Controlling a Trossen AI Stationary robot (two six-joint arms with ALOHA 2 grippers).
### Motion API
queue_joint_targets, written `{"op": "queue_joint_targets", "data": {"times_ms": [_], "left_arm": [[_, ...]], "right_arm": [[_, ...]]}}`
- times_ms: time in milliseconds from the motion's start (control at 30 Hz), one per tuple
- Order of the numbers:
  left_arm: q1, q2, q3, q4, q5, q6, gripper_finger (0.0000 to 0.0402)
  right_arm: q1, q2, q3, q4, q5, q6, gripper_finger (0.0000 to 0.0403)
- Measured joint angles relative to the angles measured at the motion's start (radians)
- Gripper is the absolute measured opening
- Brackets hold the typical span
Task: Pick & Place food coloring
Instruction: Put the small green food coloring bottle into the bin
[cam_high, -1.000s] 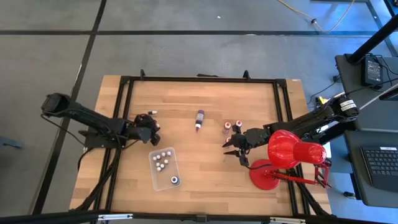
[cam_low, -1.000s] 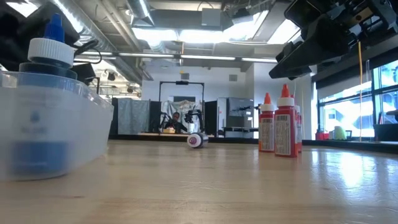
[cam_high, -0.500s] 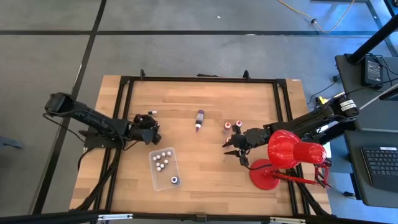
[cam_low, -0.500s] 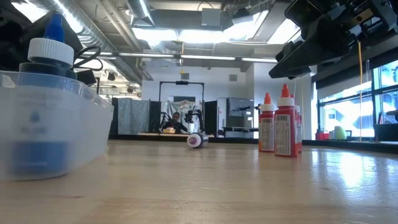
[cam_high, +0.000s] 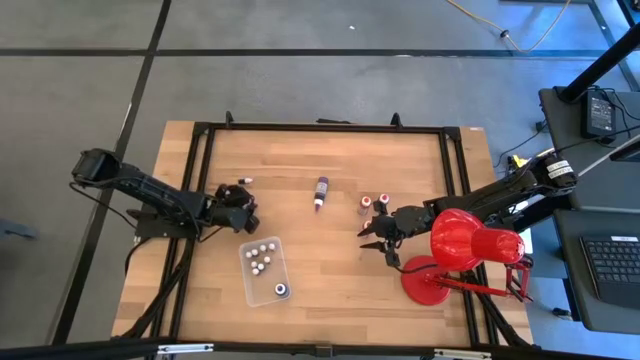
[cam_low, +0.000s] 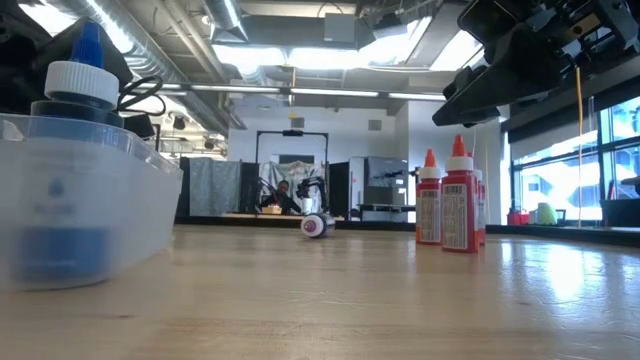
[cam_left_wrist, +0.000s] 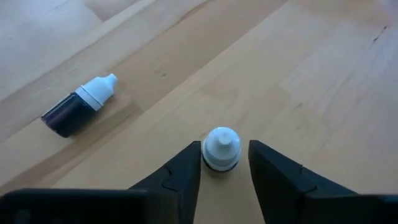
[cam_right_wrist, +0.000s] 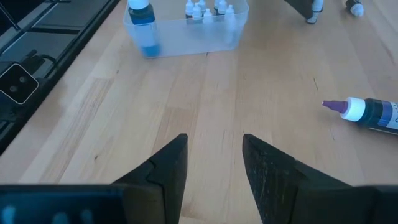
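A tiny white-capped food coloring bottle (cam_left_wrist: 221, 149) stands cap up between the fingers of my left gripper (cam_high: 240, 211) at the table's left. The gripper is open, with a gap showing between the cap and one finger. The bottle's foot is hidden. Another small dark bottle (cam_left_wrist: 78, 109) lies on its side just beyond, toward the far edge (cam_high: 243, 181). A long purple bottle (cam_high: 321, 192) lies mid-table, and three red bottles (cam_high: 375, 201) stand upright to its right. My right gripper (cam_high: 378, 237) hovers open just near of them, over bare wood. My left gripper has a finger (cam_left_wrist: 186, 171) right against the white cap's side (cam_left_wrist: 206, 152); whether it touches, I cannot tell. The other finger (cam_left_wrist: 270, 174) stands clear of the cap. The fingers slant down from the table's left.
A clear plastic tray (cam_high: 262, 285) near the front edge holds several white-capped bottles and a blue one (cam_right_wrist: 142, 28). A big red desk lamp (cam_high: 465, 245) stands at the right, close in front of my right arm. The table's middle and far side are bare wood.
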Motion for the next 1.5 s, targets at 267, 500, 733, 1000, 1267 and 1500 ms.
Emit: {"op": "queue_joint_targets", "data": {"times_ms": [267, 500, 733, 1000, 1267, 1500], "left_arm": [[0.001, -0.027, 0.073, -0.066, 0.04, 0.11, 0.0163], [0.044, -0.063, 0.238, -0.35, 0.064, 0.154, 0.0164], [0.124, -0.066, 0.397, -0.591, 0.109, 0.206, 0.0163], [0.22, -0.039, 0.487, -0.667, 0.339, 0.318, 0.0165], [0.278, 0.02, 0.506, -0.731, 0.243, 0.321, 0.0163], [0.45, 0.114, 0.509, -0.757, 0.426, 0.38, 0.0166]], "right_arm": [[0.0, 0.0, 0.0, -0.001, 0.0, 0.0, 0.0157], [0.0, 0.0, 0.0, 0.0, 0.0, 0.003, 0.0157], [0.0, 0.0, 0.0, -0.002, 0.0, 0.026, 0.0157], [0.0, 0.0, 0.0, -0.002, 0.0, 0.025, 0.0157], [0.0, 0.0, 0.0, -0.001, 0.0, 0.023, 0.0157], [-0.001, 0.0, 0.0, 0.006, 0.001, 0.017, 0.0157]]}}
